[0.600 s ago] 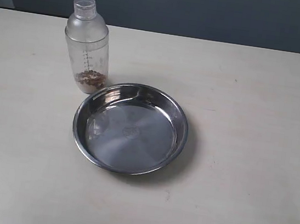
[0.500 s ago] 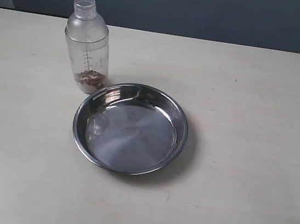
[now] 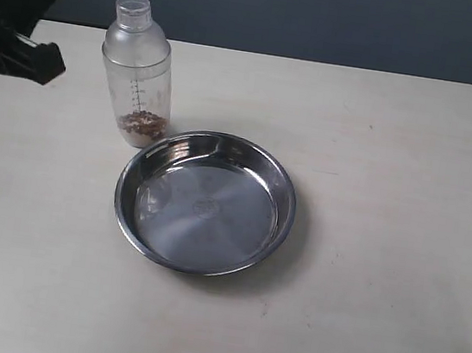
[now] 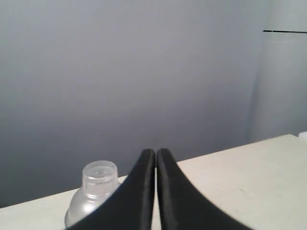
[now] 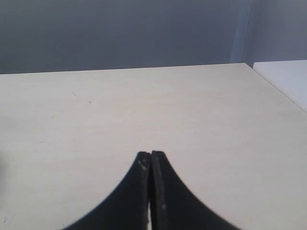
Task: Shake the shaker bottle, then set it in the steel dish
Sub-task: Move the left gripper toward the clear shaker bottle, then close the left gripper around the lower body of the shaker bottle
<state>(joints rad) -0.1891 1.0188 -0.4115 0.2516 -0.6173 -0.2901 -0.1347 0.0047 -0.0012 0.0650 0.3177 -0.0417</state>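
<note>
Black left gripper (image 4: 155,153) and right gripper (image 5: 150,155) are pinched tight, and nothing is held or touched. The shaker bottle (image 3: 138,72) is seen at eleven o'clock from the steel dish (image 3: 205,212).

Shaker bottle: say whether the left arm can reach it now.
Probably yes: nothing stands between the left gripper and the shaker bottle, though the gripper's shut jaws must open first.
</note>
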